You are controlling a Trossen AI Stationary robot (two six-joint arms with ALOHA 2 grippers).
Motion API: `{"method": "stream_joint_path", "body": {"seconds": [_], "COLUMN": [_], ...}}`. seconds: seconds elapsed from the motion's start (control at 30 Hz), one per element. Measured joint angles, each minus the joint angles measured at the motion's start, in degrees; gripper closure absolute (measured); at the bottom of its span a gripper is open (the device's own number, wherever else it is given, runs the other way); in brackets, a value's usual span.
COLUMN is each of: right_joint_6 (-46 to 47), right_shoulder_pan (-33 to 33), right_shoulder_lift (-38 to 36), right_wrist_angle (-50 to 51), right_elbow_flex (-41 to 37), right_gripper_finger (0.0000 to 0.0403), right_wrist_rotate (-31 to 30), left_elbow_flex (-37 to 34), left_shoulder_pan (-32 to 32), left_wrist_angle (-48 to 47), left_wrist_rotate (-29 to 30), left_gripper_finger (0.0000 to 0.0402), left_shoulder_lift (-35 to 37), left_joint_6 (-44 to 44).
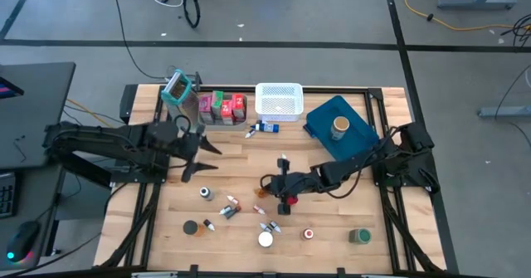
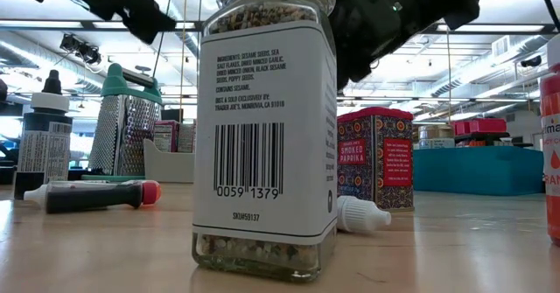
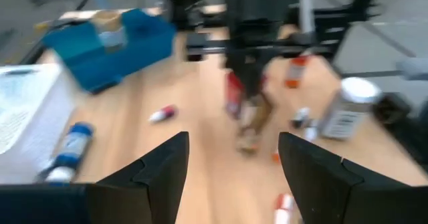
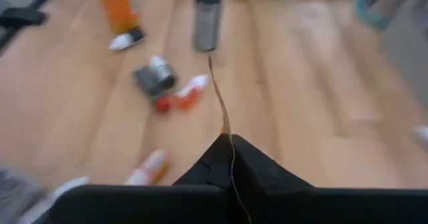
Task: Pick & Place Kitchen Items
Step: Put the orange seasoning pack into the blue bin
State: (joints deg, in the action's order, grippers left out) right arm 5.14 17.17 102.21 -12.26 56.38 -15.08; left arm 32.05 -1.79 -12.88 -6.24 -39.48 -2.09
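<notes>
My right gripper is pressed together above the smooth wooden desk, gripping a thin brownish packet. My left gripper is spread. Small round jars and skinny tubes lie scattered near.

Wooden table top in a dark frame. Along the far edge, left to right: a metal grater, a clear bin holding red and pink cartons, a white mesh basket and a blue tray carrying a jar; a blue-labelled tube lies just in front of the basket. Toward the near edge lie scattered small goods — a white-lidded spice jar, a dark round lid, a red-topped jar, a green-lidded jar at right — and several tiny bottles around the centre.
</notes>
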Motion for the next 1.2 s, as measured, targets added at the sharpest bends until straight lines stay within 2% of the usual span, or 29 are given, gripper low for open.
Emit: {"method": "stream_joint_path", "body": {"seconds": [0.2, 0.3, 0.5, 0.7, 0.93, 1.03, 1.2], "right_joint_6": [-8.7, -11.8, -13.6, 0.5, 23.4, 28.9, 29.8], "right_shoulder_pan": [-1.0, -2.5, -8.3, -18.4, -29.5, -31.8, -32.8], "right_shoulder_lift": [-5.0, -9.4, -20.5, -28.4, -28.6, -27.8, -25.4], "right_wrist_angle": [0.9, 1.1, 14.2, 27.8, 44.4, 49.2, 49.3], "right_elbow_flex": [0.0, 0.0, 0.0, 0.0, 0.0, -0.1, -0.1], "right_gripper_finger": [0.0397, 0.0395, 0.0399, 0.0399, 0.0399, 0.0399, 0.0398], "right_wrist_rotate": [-9.0, -16.2, -23.5, -29.8, -32.0, -30.8, -25.4], "left_elbow_flex": [0.0, 0.0, 0.0, 0.0, 0.0, 0.0, 0.0], "left_shoulder_pan": [-2.9, -3.8, -4.9, -5.0, -5.0, -5.0, -5.0], "left_wrist_angle": [1.9, 2.1, 2.2, 2.1, 2.1, 2.1, 2.0], "left_wrist_rotate": [0.7, 1.0, 1.1, 3.0, 7.1, 7.1, 7.1], "left_gripper_finger": [0.0162, 0.0162, 0.0162, 0.0162, 0.0162, 0.0162, 0.0162], "left_shoulder_lift": [0.0, 0.0, 0.0, 0.0, 0.0, 0.0, 0.0], "left_joint_6": [0.6, 2.9, 4.8, 4.8, 4.4, 4.4, 4.4]}}
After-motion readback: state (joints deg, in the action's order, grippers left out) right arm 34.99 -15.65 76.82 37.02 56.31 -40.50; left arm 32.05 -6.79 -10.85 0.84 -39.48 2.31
